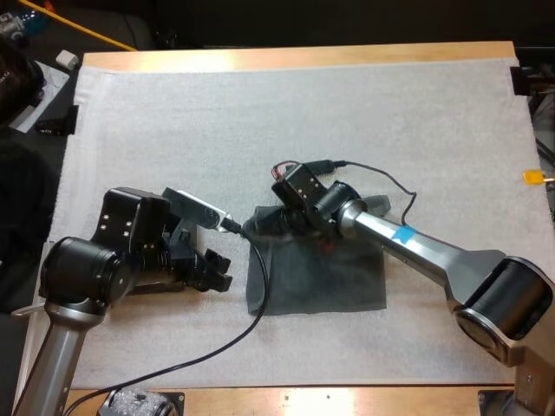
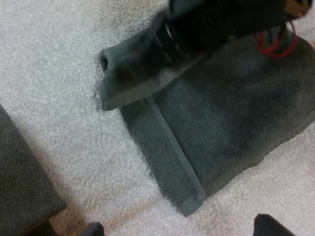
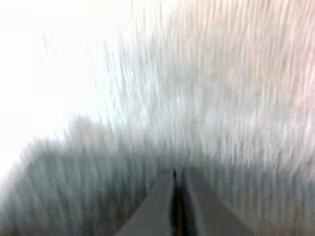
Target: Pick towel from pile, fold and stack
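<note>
Towel (image 1: 321, 277), dark grey-green, lies mostly flat at the middle of the white mat (image 1: 260, 113), its far left corner rolled up where the right gripper (image 1: 270, 224) pinches it. The right wrist view is streaked, yet its fingers stand almost together on cloth. The left gripper (image 1: 215, 270) hangs just left of the towel, fingers apart and empty, and a second dark towel (image 2: 22, 182) beside it is cut off at the edge.

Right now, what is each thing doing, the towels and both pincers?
Towel, lying flat on the mat, one corner lifted and curled over.
Left pincer, open, hovering beside the towel, holding nothing.
Right pincer, shut on the towel's lifted corner.
Other towel, lying on the mat near the left pincer.
</note>
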